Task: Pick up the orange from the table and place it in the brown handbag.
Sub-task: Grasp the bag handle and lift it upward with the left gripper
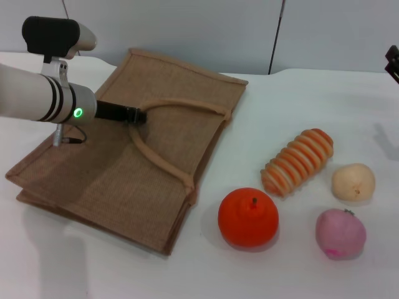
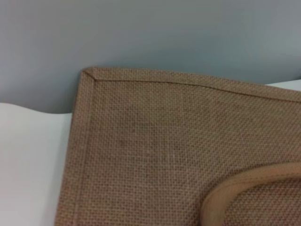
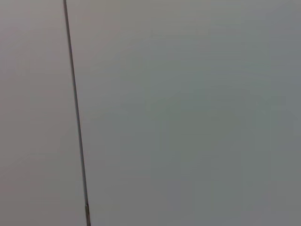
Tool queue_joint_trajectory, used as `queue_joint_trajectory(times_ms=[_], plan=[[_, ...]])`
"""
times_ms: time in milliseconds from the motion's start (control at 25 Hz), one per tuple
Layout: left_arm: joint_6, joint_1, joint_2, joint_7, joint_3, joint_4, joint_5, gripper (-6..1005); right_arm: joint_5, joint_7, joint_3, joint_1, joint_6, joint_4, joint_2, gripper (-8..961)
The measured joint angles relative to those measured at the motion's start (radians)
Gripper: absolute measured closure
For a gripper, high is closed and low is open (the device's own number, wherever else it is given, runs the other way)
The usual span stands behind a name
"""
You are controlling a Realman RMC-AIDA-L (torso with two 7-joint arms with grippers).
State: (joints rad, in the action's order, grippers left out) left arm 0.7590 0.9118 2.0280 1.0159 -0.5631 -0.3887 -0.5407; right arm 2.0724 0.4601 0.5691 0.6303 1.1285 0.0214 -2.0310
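The orange sits on the white table, just right of the brown handbag's near corner. The brown handbag lies flat on the table's left half, its opening edge facing the fruits. My left gripper reaches over the bag from the left and is closing on the bend of the upper handle. The left wrist view shows the bag's weave and a piece of handle. A bit of my right gripper shows at the far right edge, away from the fruits.
Right of the orange lie a ribbed orange-and-cream item, a pale beige fruit and a pink fruit. A grey wall stands behind the table. The right wrist view shows only wall.
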Motion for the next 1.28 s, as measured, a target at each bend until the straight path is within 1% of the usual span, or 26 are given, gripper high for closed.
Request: queue_joint_trajectory(times_ms=[200, 440, 480, 560, 680, 800, 1040, 1120, 1160, 1200, 1280], plan=[[0.005, -0.001, 0.000, -0.004, 0.000, 0.001, 0.000, 640, 0.000, 0.000, 0.000, 0.000, -0.001, 0.000, 0.000, 74], [0.002, -0.004, 0.000, -0.002, 0.001, 0.001, 0.000, 771, 0.000, 0.000, 0.000, -0.001, -0.001, 0.000, 0.000, 74], [0.003, -0.005, 0.000, -0.001, 0.001, 0.001, -0.003, 780, 0.000, 0.000, 0.000, -0.002, -0.001, 0.000, 0.000, 74], [0.009, -0.006, 0.001, 0.001, 0.002, 0.001, -0.017, 799, 0.000, 0.000, 0.000, -0.004, -0.001, 0.000, 0.000, 74], [0.023, -0.010, 0.001, 0.019, 0.001, -0.005, -0.075, 826, 0.000, 0.000, 0.000, -0.009, -0.001, 0.004, 0.000, 74], [0.048, -0.038, 0.001, 0.064, 0.002, -0.023, -0.178, 850, 0.000, 0.000, 0.000, -0.015, 0.002, 0.003, -0.001, 75], [0.191, -0.143, -0.005, 0.172, 0.011, -0.110, -0.442, 867, 0.000, 0.006, -0.007, -0.020, 0.014, 0.000, 0.000, 75], [0.237, -0.182, -0.008, 0.218, 0.013, -0.129, -0.533, 867, 0.002, 0.010, -0.044, -0.022, 0.036, 0.001, 0.001, 75], [0.249, -0.194, -0.009, 0.235, 0.013, -0.133, -0.567, 867, 0.002, 0.011, -0.076, -0.022, 0.053, 0.004, 0.002, 75], [0.279, -0.219, -0.012, 0.276, 0.014, -0.136, -0.641, 867, 0.003, 0.012, -0.109, -0.022, 0.070, 0.007, 0.004, 75], [0.314, -0.249, -0.017, 0.329, 0.014, -0.135, -0.734, 868, 0.008, 0.023, -0.183, -0.020, 0.102, 0.017, 0.007, 75]])
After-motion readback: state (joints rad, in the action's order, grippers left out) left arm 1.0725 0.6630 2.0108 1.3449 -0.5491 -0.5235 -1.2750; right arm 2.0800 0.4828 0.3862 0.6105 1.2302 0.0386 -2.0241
